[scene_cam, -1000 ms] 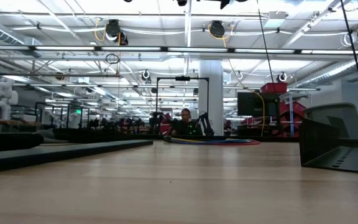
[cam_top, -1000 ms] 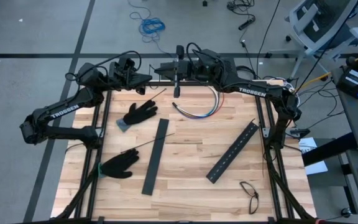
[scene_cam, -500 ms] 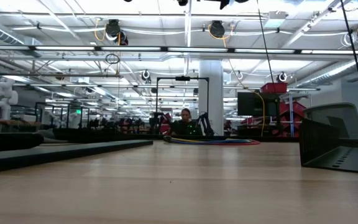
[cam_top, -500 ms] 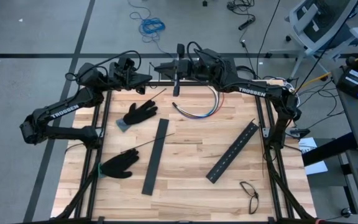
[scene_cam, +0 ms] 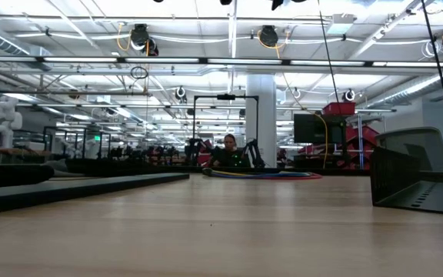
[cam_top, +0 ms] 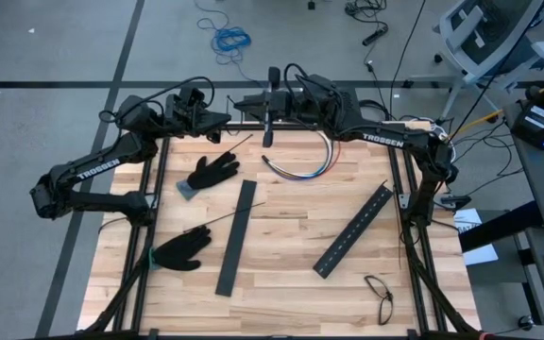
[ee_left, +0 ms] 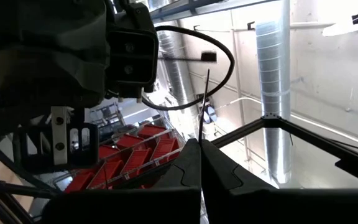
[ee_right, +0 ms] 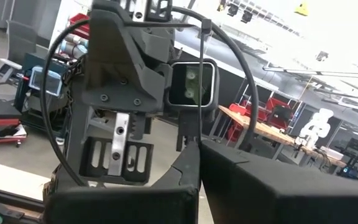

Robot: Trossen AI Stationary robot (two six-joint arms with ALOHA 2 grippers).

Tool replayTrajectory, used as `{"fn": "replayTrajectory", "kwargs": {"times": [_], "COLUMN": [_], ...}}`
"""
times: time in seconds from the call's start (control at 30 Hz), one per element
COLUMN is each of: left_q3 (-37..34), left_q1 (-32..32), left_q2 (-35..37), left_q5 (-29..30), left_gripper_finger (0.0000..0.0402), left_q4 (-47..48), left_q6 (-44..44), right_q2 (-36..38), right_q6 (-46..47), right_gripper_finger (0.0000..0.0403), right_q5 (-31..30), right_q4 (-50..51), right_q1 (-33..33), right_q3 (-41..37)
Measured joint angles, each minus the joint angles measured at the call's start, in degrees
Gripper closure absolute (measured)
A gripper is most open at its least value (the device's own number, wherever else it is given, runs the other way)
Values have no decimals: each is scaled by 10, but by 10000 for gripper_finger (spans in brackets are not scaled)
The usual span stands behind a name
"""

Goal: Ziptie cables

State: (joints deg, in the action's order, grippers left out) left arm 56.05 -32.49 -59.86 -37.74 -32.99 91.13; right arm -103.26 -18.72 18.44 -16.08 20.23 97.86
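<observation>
High view: both arms are folded back at the far edge of the table (cam_top: 281,236), the left gripper (cam_top: 223,119) and the right gripper (cam_top: 244,104) facing each other, close together above that edge. The cables (cam_top: 302,166) lie in a curved loose bundle on the far middle of the wood, clear of both grippers. One ziptie (cam_top: 237,144) lies slanted just beside the far glove (cam_top: 213,173); another ziptie (cam_top: 223,220) lies across the long black bar (cam_top: 236,236) toward the near glove (cam_top: 179,251). A second slotted bar (cam_top: 353,230) lies diagonally at the right, and spectacles (cam_top: 380,295) rest near the front right corner. Low view: the cables (scene_cam: 261,175) show as a flat coloured heap far across the table top, with a black bar (scene_cam: 68,188) at the left and a person seated in the room beyond; no gripper appears. Left wrist view: the left fingers (ee_left: 219,174) are pressed together on a thin dark ziptie (ee_left: 201,109) standing up from between them, its far end straight and pointed before the opposite arm. Right wrist view: the right fingers (ee_right: 241,177) are likewise closed, and a thin ziptie (ee_right: 246,68) stands straight up in front of the opposing wrist camera.
</observation>
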Motion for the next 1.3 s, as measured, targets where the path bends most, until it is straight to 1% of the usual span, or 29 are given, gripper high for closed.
{"fn": "replayTrajectory", "kwargs": {"times": [0.6,1.3], "left_q3": [0,0], "left_q1": [0,0], "left_q2": [0,0], "left_q5": [0,0], "left_gripper_finger": [401,401], "left_q4": [0,0], "left_q6": [1,2], "right_q2": [0,3], "right_q6": [-15,-19], "right_gripper_finger": [403,403], "right_q5": [1,-3], "right_q4": [16,-13], "right_q1": [-1,5], "right_q3": [0,0]}}
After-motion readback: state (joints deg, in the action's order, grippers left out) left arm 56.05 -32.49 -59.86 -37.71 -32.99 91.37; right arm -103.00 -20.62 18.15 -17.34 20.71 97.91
